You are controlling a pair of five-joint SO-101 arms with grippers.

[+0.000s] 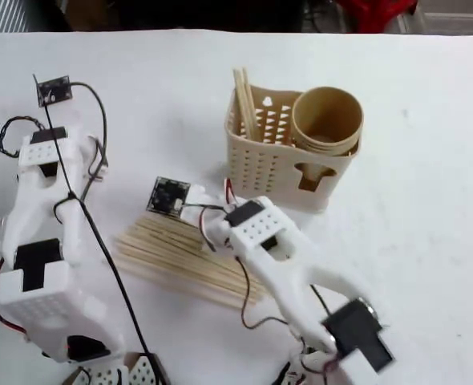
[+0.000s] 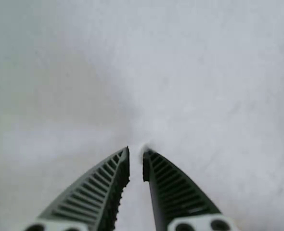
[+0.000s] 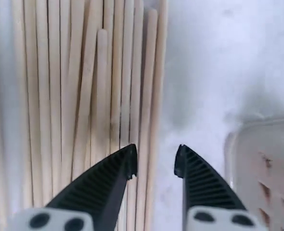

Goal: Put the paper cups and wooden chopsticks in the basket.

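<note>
Just above the wooden chopsticks [image 3: 84, 96], right pincer [image 3: 155, 161] gapes slightly

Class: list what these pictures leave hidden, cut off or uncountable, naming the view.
1. High view: the right arm covers part of the chopstick pile.
2. High view: paper cups stacked in the basket, rims too close to count.
3. Right wrist view: the edges cut off the basket and the pile's ends.

Shows right gripper [image 3: 155, 160] parted above the outer edge of the wooden chopsticks [image 3: 74, 96] lying side by side, basket [image 3: 262, 159] wall near on the white table [image 3: 219, 57].
</note>
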